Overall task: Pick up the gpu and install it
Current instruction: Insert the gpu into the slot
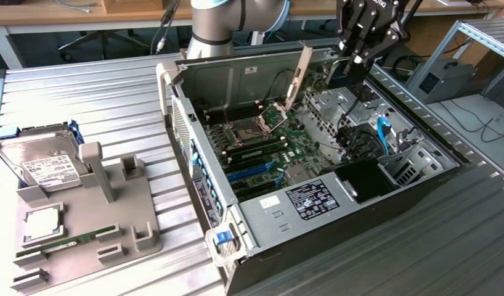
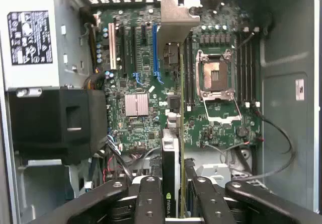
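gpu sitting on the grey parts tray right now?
No, the pincer grips the gpu edge-on over the open computer case, well away from the grey tray.

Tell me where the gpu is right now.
The gpu is held edge-on by the end effector, above the motherboard of the open case, near the CPU socket, towards the exterior view's right.

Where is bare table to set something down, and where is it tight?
Bare table lies beyond the gray tray, in the strip between tray and computer case, and at the exterior view's lower right. Crowded: the tray, and inside the case below the gripper holding the gpu.
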Robot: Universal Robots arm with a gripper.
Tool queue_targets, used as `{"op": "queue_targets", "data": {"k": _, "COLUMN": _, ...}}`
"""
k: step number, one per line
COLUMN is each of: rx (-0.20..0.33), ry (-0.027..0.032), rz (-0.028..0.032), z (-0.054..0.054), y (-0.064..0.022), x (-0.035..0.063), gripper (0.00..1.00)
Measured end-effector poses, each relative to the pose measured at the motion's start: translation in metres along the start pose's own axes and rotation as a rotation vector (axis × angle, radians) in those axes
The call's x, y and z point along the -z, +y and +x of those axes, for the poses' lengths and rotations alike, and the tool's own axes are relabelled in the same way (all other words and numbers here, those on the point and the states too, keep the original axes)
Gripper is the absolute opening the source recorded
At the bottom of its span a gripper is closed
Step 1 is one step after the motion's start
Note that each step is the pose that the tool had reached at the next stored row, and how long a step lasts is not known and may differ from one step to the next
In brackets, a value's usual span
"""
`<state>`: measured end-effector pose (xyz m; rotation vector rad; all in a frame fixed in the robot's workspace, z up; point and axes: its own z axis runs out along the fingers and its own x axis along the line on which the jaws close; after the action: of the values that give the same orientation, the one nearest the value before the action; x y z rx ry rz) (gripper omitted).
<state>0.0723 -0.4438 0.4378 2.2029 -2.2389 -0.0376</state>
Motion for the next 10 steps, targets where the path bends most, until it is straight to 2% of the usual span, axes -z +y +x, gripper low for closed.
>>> {"op": "queue_targets", "data": {"k": 1, "rx": 0.043, "ry": 0.0009, "rz": -0.0007, "z": -0.0003, "y": 0.0000, "x": 0.0000, "gripper": 0.27}}
{"op": "queue_targets", "data": {"k": 2, "rx": 0.043, "ry": -0.0053, "rz": -0.0004, "z": -0.0004, "y": 0.0003, "x": 0.0000, "gripper": 0.27}}
{"op": "queue_targets", "data": {"k": 10, "rx": 0.040, "ry": -0.0092, "rz": -0.0003, "z": -0.0003, "y": 0.0019, "x": -0.0001, "gripper": 0.27}}
